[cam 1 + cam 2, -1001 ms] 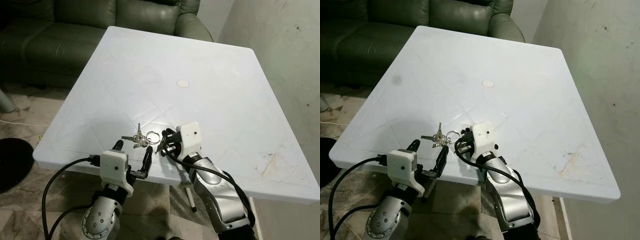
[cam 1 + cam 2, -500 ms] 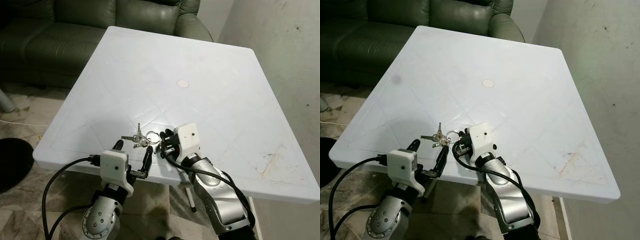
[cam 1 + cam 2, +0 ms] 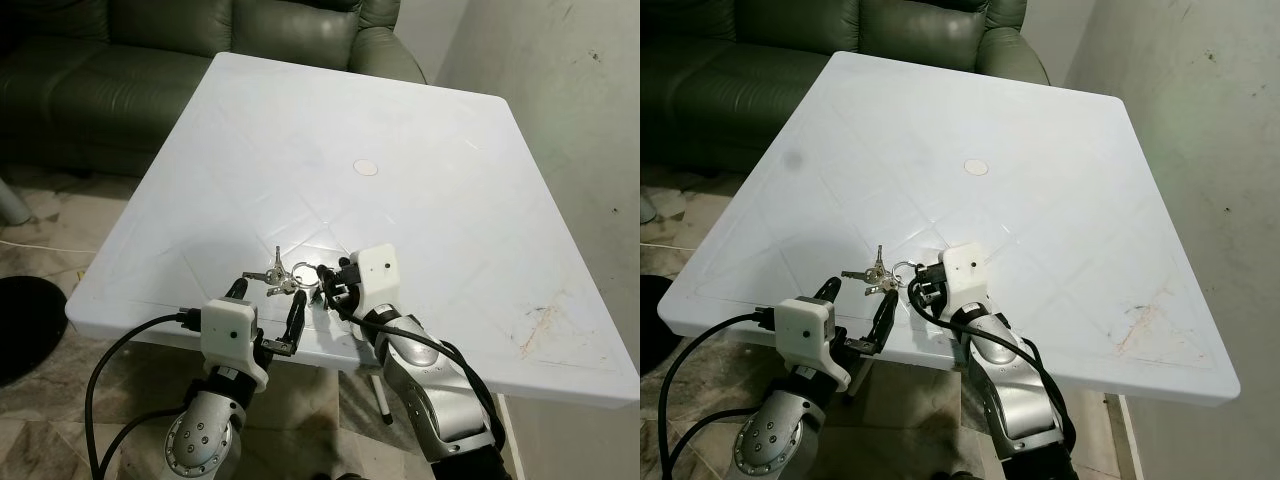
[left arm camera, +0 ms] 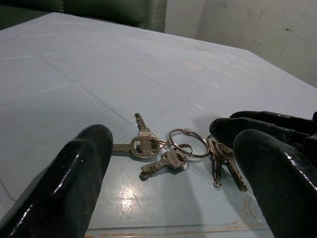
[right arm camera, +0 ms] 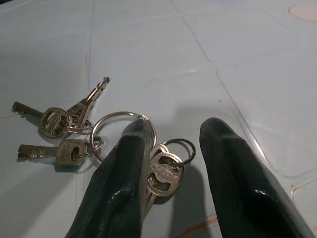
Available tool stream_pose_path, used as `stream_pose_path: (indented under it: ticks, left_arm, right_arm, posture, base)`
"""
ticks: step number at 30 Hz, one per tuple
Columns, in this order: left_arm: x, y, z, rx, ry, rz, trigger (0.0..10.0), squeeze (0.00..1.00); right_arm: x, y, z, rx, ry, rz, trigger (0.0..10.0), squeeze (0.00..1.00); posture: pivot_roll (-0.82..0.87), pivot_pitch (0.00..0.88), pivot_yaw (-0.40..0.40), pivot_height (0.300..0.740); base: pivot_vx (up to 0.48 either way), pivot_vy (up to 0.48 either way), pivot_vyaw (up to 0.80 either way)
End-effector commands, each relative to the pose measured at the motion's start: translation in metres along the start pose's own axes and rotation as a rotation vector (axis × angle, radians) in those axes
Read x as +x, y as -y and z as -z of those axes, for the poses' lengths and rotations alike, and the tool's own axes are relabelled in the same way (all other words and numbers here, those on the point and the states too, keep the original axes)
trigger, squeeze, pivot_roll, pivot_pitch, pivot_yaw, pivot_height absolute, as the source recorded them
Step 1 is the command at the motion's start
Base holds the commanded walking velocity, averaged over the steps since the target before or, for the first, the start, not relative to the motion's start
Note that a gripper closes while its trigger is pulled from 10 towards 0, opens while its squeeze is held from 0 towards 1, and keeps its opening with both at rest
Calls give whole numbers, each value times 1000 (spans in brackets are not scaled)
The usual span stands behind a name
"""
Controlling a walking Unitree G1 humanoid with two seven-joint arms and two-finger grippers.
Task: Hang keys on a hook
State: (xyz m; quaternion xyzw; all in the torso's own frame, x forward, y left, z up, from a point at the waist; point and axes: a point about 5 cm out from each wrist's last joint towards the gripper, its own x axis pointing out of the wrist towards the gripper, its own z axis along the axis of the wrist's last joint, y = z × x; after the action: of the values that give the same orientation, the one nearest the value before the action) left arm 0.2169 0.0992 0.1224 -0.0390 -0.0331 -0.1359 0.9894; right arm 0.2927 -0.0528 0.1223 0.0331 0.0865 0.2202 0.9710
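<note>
While flat on table (image 3: 420, 190), keys (image 3: 285, 277) fan leftward from ring.

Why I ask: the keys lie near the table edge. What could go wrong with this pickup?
The right gripper is open, one finger on the big ring of the keys and a small bunch between its fingers; closing may catch only part, or slip off the flat metal. A nudge might also slide the keys toward the near edge of the white table.
</note>
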Motion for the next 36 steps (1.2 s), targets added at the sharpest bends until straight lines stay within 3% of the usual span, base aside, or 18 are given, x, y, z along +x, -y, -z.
stream_pose_path:
  ticks: [1, 2, 7, 8, 10, 11, 12, 36]
  left_arm:
    - [0, 4, 0, 3, 5, 8, 10000, 0]
    - [0, 4, -1, 1, 6, 8, 10000, 0]
    - [0, 5, -1, 0, 7, 9, 10000, 0]
    - [0, 5, -1, 0, 7, 9, 10000, 0]
    - [0, 5, -1, -1, 7, 9, 10000, 0]
    - [0, 5, -1, 0, 7, 9, 10000, 0]
    - [0, 5, -1, 0, 8, 10, 10000, 0]
    - [0, 7, -2, 1, 18, 10, 10000, 0]
  right_arm:
    - [1, 0, 2, 33, -12, 21, 10000, 0]
    - [2, 0, 3, 53, -31, 29, 10000, 1000]
    - [4, 1, 1, 58, -26, 52, 10000, 1000]
    - [4, 1, 2, 69, -36, 41, 10000, 796]
    - [4, 0, 2, 75, -47, 37, 10000, 851]
    - [4, -1, 2, 77, -56, 32, 10000, 592]
    - [4, -1, 3, 80, -67, 25, 10000, 0]
    - [3, -7, 4, 116, -115, -26, 10000, 0]
  posture:
    - [135, 146, -151, 740]
    - [135, 146, -151, 740]
    - [139, 141, -154, 740]
    - [139, 141, -154, 740]
    - [138, 138, -155, 740]
    - [137, 138, -156, 740]
    - [137, 138, -156, 740]
    - [143, 128, -166, 740]
  base:
    - [0, 0, 0]
    - [0, 0, 0]
    - [0, 0, 0]
    - [0, 0, 0]
    - [0, 0, 0]
    - [0, 0, 0]
    - [0, 0, 0]
    - [0, 0, 0]
